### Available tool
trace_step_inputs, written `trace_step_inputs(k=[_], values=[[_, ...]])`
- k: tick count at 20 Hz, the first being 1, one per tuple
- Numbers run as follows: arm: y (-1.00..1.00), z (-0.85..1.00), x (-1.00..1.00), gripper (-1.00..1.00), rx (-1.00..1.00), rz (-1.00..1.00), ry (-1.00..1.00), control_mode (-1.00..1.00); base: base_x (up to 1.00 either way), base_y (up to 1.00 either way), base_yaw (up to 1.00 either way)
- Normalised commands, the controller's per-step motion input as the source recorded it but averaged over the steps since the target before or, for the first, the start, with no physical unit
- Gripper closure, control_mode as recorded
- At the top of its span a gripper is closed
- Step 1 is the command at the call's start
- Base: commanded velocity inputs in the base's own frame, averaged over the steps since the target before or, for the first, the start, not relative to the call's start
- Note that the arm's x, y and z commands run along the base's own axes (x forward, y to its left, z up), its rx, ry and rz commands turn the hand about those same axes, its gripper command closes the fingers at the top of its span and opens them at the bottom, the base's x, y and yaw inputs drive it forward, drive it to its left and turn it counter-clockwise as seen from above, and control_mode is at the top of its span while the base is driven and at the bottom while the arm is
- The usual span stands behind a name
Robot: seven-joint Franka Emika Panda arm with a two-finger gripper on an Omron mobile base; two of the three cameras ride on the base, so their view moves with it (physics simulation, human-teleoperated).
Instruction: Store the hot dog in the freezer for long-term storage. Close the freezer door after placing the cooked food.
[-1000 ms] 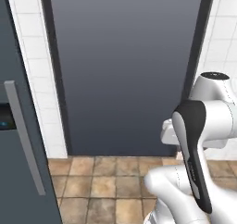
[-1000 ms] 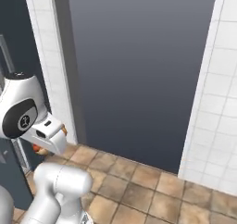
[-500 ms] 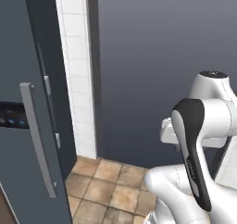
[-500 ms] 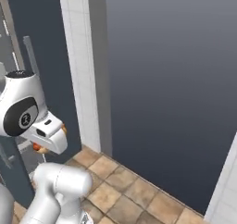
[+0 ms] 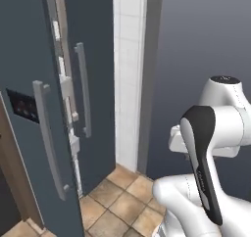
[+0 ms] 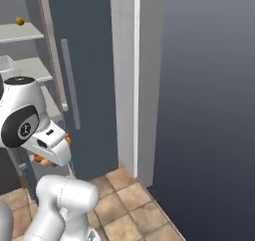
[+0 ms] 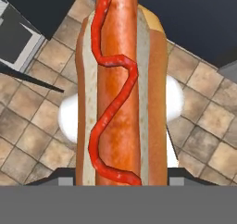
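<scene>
We see the hand (image 7: 121,183) clenched on the hot dog (image 7: 121,89) (a wavy red line of sauce runs along its sausage), carried above the tiled floor (image 7: 32,121). The freezer (image 5: 100,84) stands to the left, its freezer door (image 5: 34,118) ajar.
</scene>
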Motion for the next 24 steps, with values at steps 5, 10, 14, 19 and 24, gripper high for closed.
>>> trace_step_inputs(k=[5,10,14,19,24], values=[[0.0,0.0,0.0,1.0,0.0,0.0,0.0,1.0,0.24,-0.79,0.64],[0.0,0.0,0.0,1.0,0.0,0.0,0.0,1.0,0.12,-0.57,0.61],[0.0,0.0,0.0,1.0,0.0,0.0,0.0,1.0,0.09,-0.54,0.62],[0.0,0.0,0.0,1.0,0.0,0.0,0.0,1.0,0.12,-0.6,0.61],[0.0,0.0,0.0,1.0,0.0,0.0,0.0,1.0,0.16,-0.61,0.56]])
